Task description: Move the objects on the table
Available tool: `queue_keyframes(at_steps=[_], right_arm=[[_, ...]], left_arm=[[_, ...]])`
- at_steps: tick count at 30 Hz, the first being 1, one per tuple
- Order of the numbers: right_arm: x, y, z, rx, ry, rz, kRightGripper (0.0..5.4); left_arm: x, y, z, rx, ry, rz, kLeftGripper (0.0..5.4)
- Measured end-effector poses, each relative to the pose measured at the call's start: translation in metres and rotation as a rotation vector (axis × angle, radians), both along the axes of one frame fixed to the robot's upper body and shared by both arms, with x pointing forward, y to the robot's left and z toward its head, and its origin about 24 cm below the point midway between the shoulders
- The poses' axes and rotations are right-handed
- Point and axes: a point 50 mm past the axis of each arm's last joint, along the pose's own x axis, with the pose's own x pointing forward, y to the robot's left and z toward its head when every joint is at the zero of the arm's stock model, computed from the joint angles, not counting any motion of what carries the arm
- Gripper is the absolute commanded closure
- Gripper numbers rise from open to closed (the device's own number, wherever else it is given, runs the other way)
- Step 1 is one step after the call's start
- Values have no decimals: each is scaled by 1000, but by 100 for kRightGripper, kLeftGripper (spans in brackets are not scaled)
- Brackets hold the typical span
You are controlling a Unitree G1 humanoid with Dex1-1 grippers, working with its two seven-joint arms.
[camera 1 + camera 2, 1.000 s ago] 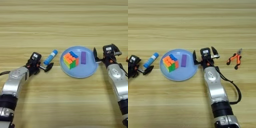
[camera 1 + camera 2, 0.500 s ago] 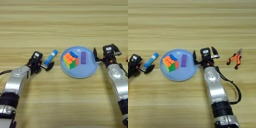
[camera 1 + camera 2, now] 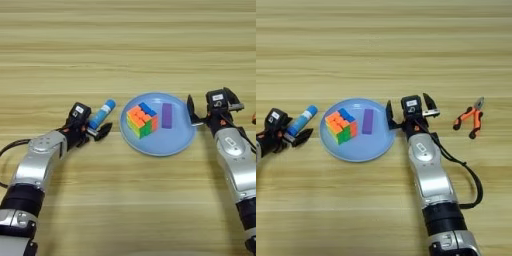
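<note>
The blue glue stick (image 3: 101, 114) is straddled by the left claw (image 3: 95, 130), spread for grasping, while the right claw (image 3: 406, 111) is parked released beside the plate (image 3: 358, 150).

This looks like a robot test room or lab, not a home. All that shows is a wide wooden table (image 3: 128, 45) with plank lines, seen from above. Two silver robot arms with black wires reach in from the near edge. Small test things lie about: a blue plate (image 3: 150, 145) with a colour cube (image 3: 141, 120) and a purple block (image 3: 167, 115), a blue stick (image 3: 102, 113), and orange pliers (image 3: 470, 117). No walls or other furniture show.
</note>
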Motion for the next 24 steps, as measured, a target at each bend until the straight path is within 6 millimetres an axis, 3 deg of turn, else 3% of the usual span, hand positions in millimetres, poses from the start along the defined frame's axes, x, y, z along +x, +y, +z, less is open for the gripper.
queue_keyframes(at_steps=[24], right_arm=[[0, -3, 0, 3, -1, -12, 0]], left_arm=[[0, 3, 0, -4, 1, 15, 406]])
